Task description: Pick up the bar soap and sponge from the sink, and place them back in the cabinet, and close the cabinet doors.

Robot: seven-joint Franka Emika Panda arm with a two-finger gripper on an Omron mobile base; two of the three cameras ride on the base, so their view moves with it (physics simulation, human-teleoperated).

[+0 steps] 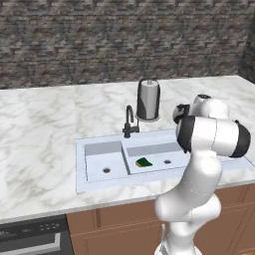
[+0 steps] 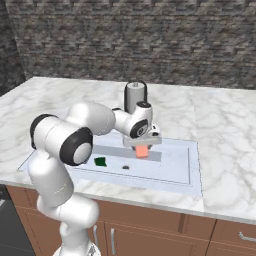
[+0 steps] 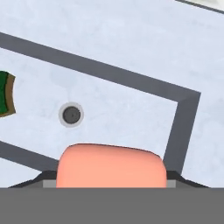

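While the arm rises at the lower right of the left base view, its white bulk covers the right end of the sink [image 1: 99,149], which is set into a marble table [image 1: 45,124]. A green and yellow sponge [image 1: 144,162] lies on the floor of the right basin, left of that basin's drain. A black curved faucet [image 1: 130,123] stands at the sink's back rim, and just behind it, to the right, a steel paper-towel holder [image 1: 148,99] stands upright on the table. A stone wall [image 1: 119,35] runs behind, brown low cupboards [image 1: 119,224] sit under the table, and a dark appliance [image 1: 32,238] shows at the lower left.

From the right base view, the arm reaches from the lower left over the sink. The claw [image 2: 142,150] hangs above the right basin, clenched on the bar soap [image 2: 142,151], which hangs clear of the basin floor. The sponge [image 2: 100,161] lies well to the soap's left, just right of the arm's elbow, with a drain [image 2: 125,167] between them. The towel holder [image 2: 135,97] stands just behind the wrist.

Looking down along the claw in the hand view, the pink soap [image 3: 111,166] sits between the fingertips at the bottom edge, above the pale basin floor. A round drain [image 3: 71,115] lies beyond it, the sponge's [image 3: 6,94] end shows at the left edge, and dark basin walls [image 3: 186,122] frame the floor.
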